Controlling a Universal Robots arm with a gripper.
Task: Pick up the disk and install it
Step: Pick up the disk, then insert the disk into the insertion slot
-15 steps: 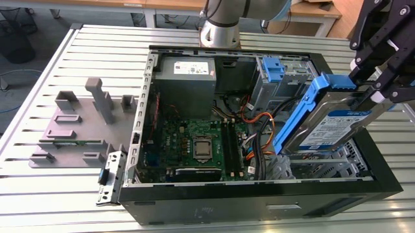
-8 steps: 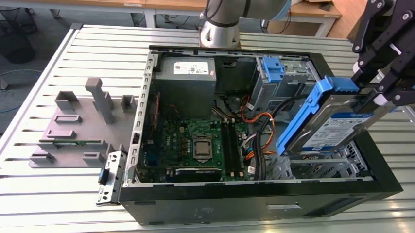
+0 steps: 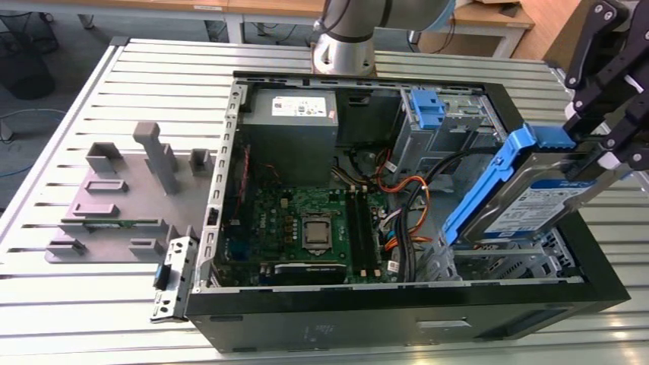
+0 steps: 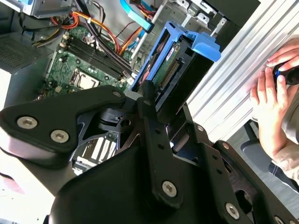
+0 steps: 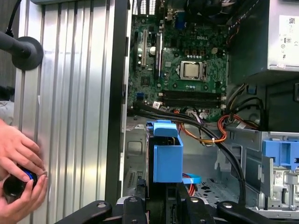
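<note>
So the disk [image 3: 533, 201] is up in the air, tilted on edge, with the jaws clamped on its upper end, over the drive-cage end of the open computer case [image 3: 304, 327] at the exterior view's right. The case lies on the slatted metal surface [image 3: 91, 304], and a person's hand [image 5: 18, 149] is at its edge.

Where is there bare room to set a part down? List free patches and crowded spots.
Free: the slatted table around the grey fixture, at the exterior view's left of the computer case. Crowded: inside the case, cables fill the gap between motherboard and the disk held in the gripper.
</note>
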